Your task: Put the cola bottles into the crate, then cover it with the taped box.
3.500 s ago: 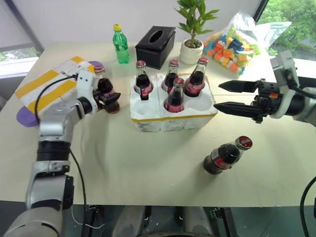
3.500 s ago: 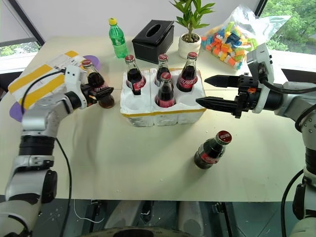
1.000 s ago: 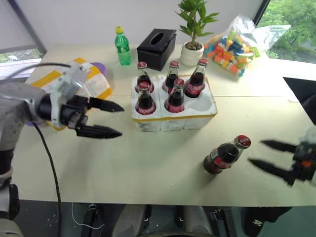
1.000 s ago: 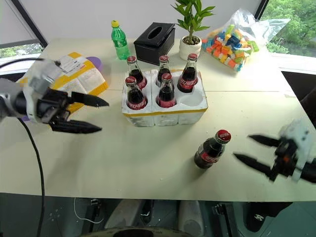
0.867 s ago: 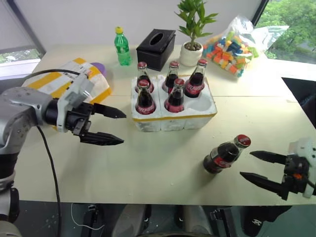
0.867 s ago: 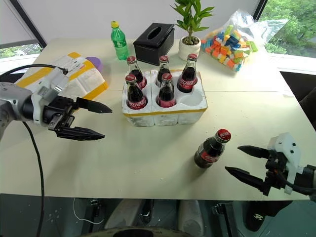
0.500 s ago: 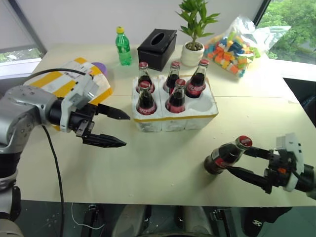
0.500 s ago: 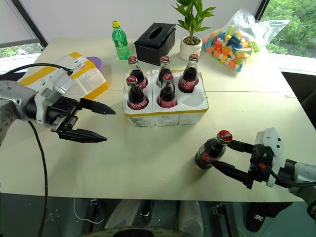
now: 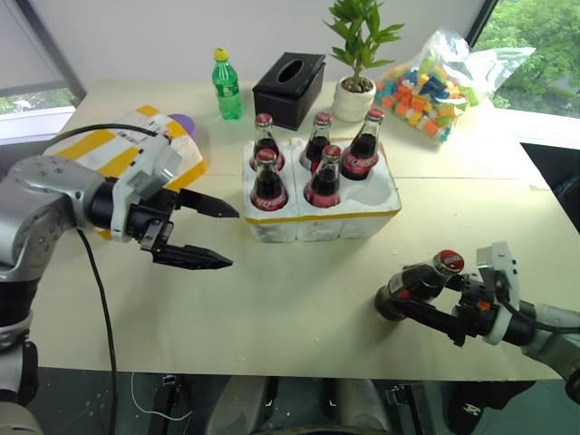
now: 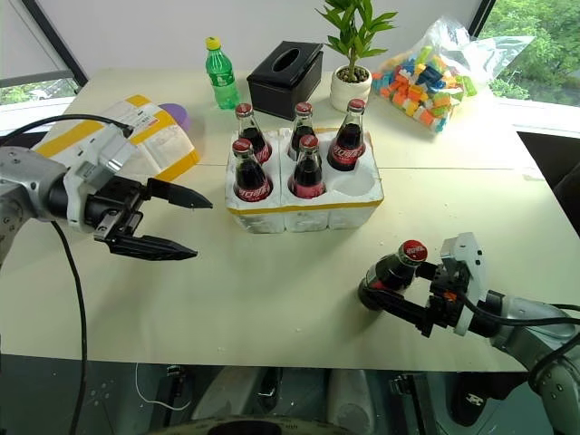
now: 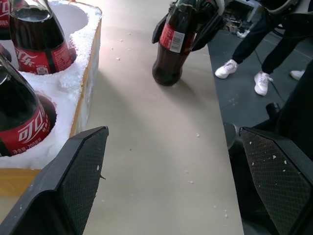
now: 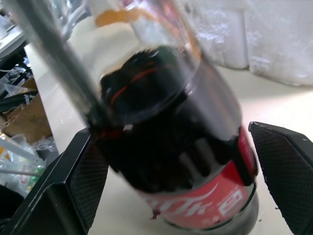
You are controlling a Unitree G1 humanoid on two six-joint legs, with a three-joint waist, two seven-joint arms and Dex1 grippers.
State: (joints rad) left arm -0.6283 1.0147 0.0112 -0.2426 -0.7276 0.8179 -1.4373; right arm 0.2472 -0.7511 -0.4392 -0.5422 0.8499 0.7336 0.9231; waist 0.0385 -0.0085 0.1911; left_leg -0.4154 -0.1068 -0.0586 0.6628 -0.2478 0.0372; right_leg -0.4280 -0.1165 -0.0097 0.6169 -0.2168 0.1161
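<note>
The white crate (image 9: 319,227) holds several upright cola bottles (image 9: 266,184); its front right well (image 9: 375,189) is empty. One more cola bottle (image 9: 412,283) stands upright near the table's front edge. My right gripper (image 9: 403,292) reaches in from the right, its fingers open on both sides of that bottle, as the right wrist view shows around the dark glass (image 12: 195,171). My left gripper (image 9: 234,238) hovers open and empty just left of the crate. The taped box (image 9: 86,149) lies behind my left arm, partly hidden by it.
A green bottle (image 9: 224,86), a black tissue box (image 9: 288,86), a potted plant (image 9: 353,91) and a bag of coloured blocks (image 9: 435,82) line the far side. The front table edge runs close to the loose bottle. A person's shoes (image 11: 234,68) stand beyond the table.
My right gripper has come in from the right to the loose bottle, and its fingers are still open on the bottle's two sides. The bottle stays where it was. My left gripper has moved up and opened.
</note>
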